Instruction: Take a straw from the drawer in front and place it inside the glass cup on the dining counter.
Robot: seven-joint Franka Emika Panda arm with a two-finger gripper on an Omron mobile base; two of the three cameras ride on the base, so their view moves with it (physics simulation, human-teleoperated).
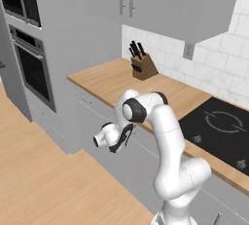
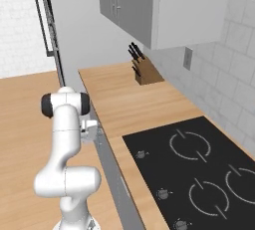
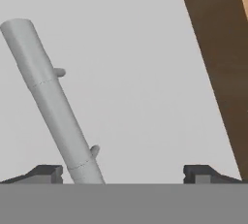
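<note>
The drawer [image 1: 139, 146] is shut, and its light grey front [image 3: 140, 72] fills most of the hand view. Its slim silver bar handle [image 3: 53, 102] runs slanted across the left of that view, close in front of the hand. My gripper [image 1: 125, 137] [image 2: 94, 130] [image 3: 123, 174] is open and held right up at the drawer front, just under the wood counter's edge. The handle's lower end lies between the two dark fingertips [image 3: 46, 172], nearer the left one. Nothing is held. The straw, the glass cup and the dining counter are out of view.
A wood counter [image 1: 109, 80] carries a knife block [image 1: 143, 65] [image 2: 142, 72] and a black cooktop [image 1: 223, 126] [image 2: 199, 169]. A wall oven [image 1: 31, 68] stands at the left and grey upper cabinets [image 2: 124, 5] hang above. Open wood floor [image 1: 44, 180] lies left of the arm.
</note>
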